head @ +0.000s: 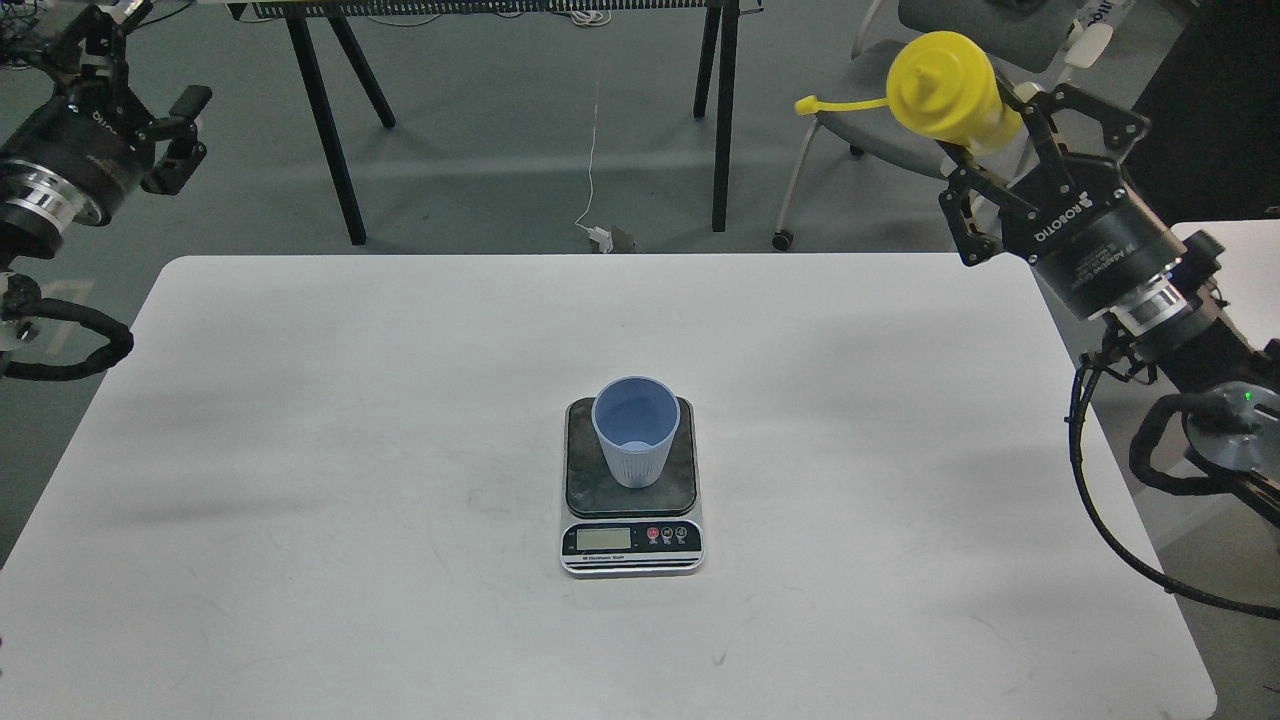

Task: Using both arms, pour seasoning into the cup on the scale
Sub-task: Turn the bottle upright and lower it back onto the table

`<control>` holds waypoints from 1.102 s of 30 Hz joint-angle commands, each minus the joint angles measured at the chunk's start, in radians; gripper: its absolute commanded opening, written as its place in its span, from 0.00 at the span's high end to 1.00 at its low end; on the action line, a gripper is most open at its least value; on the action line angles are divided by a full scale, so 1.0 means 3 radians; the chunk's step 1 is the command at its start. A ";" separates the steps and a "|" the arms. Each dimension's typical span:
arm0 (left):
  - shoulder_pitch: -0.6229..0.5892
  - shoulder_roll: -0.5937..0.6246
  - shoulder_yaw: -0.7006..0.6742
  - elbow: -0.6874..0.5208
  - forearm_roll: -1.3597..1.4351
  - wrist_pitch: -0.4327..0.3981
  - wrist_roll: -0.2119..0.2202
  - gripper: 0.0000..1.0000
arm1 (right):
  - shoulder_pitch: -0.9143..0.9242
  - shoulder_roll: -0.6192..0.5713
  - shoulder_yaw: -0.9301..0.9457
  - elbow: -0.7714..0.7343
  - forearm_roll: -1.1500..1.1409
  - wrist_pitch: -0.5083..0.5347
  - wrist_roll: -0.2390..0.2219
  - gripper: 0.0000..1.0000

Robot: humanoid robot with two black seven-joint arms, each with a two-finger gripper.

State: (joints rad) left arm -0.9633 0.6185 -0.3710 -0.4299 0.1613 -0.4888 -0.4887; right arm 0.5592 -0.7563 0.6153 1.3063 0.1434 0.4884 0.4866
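The light blue ribbed cup (635, 438) stands upright on the dark platform of the small scale (632, 538), near the middle of the white table (300, 480). My right gripper (995, 150) is shut on the yellow seasoning bottle (945, 88) at the upper right, beyond the table's far right corner. The bottle's nozzle end faces the camera and its tethered cap (808, 103) sticks out to the left. My left gripper (155, 95) is at the upper left, off the table, with its fingers spread and nothing in it.
Black stand legs (325, 120) and a grey chair (870, 100) stand on the floor behind the table. A second white surface (1235, 260) lies at the right edge. Black cables hang beside both arms.
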 commanded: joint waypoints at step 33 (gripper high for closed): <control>0.0000 0.0035 0.0045 -0.0009 0.0045 0.0000 0.0000 0.13 | -0.1383 0.1043 0.0316 -0.0806 0.0708 0.0001 0.0007 0.50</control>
State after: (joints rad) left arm -0.9636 0.6278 -0.3575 -0.4327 0.1730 -0.4888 -0.4887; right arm 0.1497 -0.4459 0.7059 1.0772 0.3544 0.4887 0.4886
